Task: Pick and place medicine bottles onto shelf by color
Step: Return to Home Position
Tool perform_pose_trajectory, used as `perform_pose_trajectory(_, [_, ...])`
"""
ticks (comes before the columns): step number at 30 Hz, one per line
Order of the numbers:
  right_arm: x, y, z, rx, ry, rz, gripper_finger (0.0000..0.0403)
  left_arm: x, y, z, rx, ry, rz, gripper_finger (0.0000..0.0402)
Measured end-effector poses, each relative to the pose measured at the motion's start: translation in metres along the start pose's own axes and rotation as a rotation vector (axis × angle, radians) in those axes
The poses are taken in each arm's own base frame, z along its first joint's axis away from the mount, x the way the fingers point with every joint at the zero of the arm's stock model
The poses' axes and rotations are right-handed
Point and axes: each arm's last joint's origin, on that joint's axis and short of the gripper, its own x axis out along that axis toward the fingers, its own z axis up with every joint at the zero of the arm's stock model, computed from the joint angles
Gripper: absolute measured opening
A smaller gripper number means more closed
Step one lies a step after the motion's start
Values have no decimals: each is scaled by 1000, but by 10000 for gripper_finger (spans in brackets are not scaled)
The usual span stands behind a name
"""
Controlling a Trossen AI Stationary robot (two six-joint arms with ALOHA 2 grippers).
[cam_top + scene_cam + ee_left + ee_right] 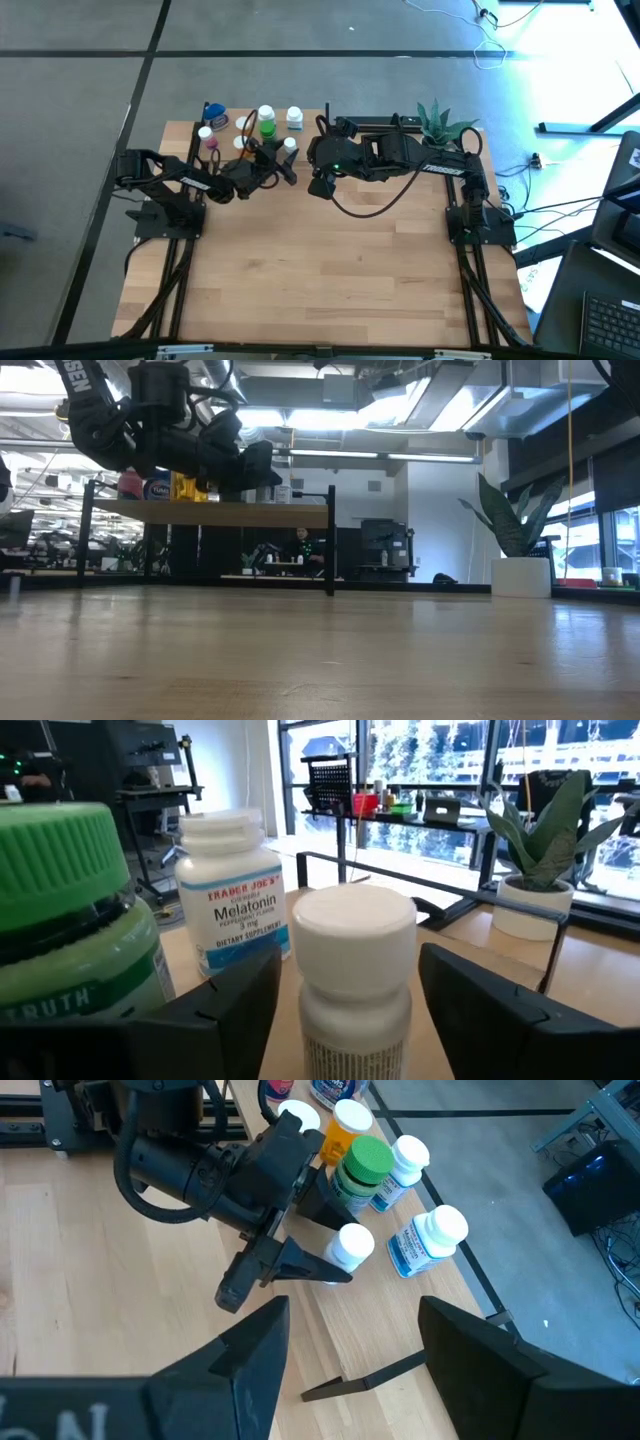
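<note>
Sorting looks all but finished: the left gripper (342, 1246) reaches over the shelf (240, 512), which stands at about 11 o'clock on the table (330, 280) seen from above. Its fingers (235, 1015) are spread either side of a white bottle (355, 970) with a slim gap on each side, so they appear to bracket it rather than grip it. That bottle stands upright near the shelf's right end, at 4 o'clock of the green bottle (70, 920) and with the melatonin bottle (232, 890) at its 12 o'clock. The right gripper (352, 1365) hangs at roughly 5 o'clock of the white bottle, fingers wide and empty, its arm folded in front of the plant (437, 125). The step in hand reads as the grasp of the white bottle. The next move calls for the left arm to close its fingers on the bottle.
</note>
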Motion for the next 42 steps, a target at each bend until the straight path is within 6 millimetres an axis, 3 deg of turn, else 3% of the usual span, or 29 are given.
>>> perform_pose_trajectory(25, [0,0,0,0,0,0,225,-1,0,11,74,-100,-11,244])
perform_pose_trajectory(36, [0,0,0,0,0,0,225,-11,-5,31,166,-223,-30,244])
perform_pose_trajectory(42, [0,0,0,0,0,0,225,-32,-12,57,244,-293,-79,244])
